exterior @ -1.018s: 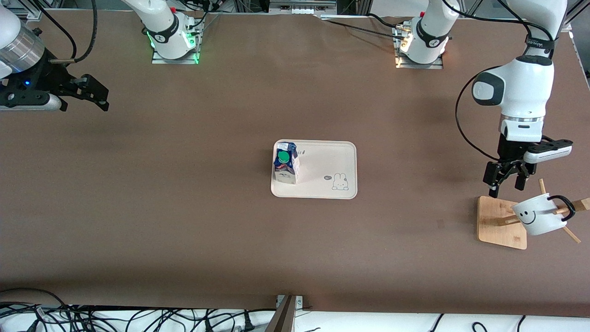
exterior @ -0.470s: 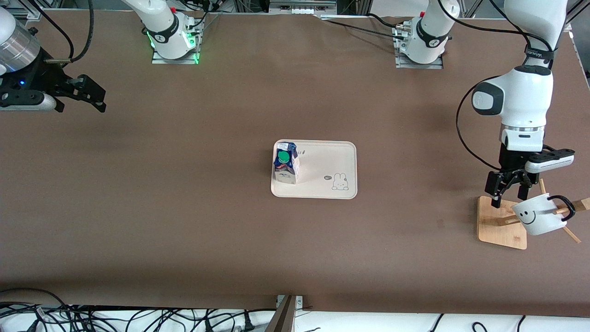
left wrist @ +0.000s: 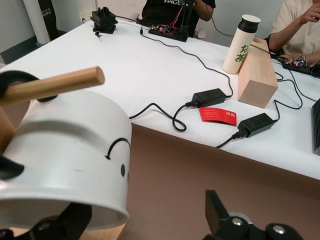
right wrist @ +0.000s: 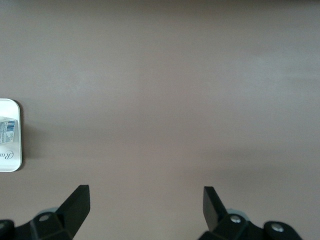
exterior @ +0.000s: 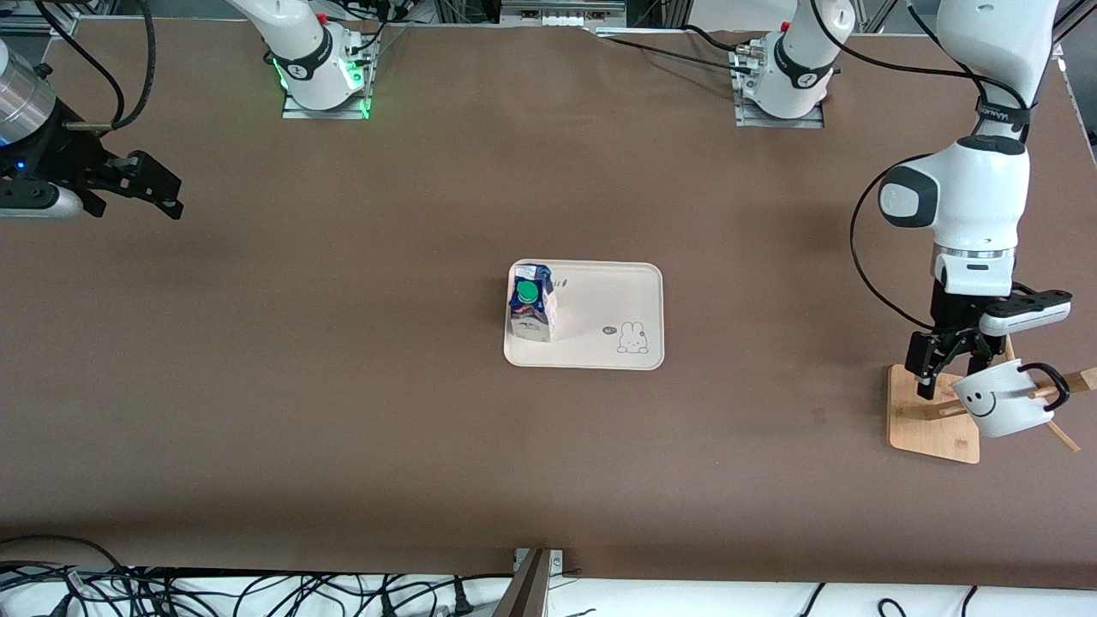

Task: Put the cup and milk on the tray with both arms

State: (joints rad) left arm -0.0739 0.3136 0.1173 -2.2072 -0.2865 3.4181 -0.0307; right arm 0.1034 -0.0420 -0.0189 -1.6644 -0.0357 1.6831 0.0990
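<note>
The left gripper [exterior: 947,370] has moved level over the last second toward the smiley-face mug [exterior: 1003,399]. It now sits at the mug's ten o'clock with its fingers apart. In the left wrist view the mug fills the space by one finger [left wrist: 70,222], while the other finger [left wrist: 215,212] stands clear; whether the first pad touches the wall I cannot tell from that angle.

The mug hangs tilted on a rack peg [left wrist: 52,85] that runs through its black handle [exterior: 1052,384], toward the left arm's end of the table, well apart from the rabbit tray [exterior: 600,343].

The milk carton [exterior: 531,313] already stands upright on the tray, at about nine o'clock within it.

The right gripper [exterior: 150,184] has drawn back toward its own table edge, fingers apart and empty, and appears to be waiting.

So the milk half looks done. The cup grasp is about to begin, and lifting the mug will likely need a slide off the peg.
</note>
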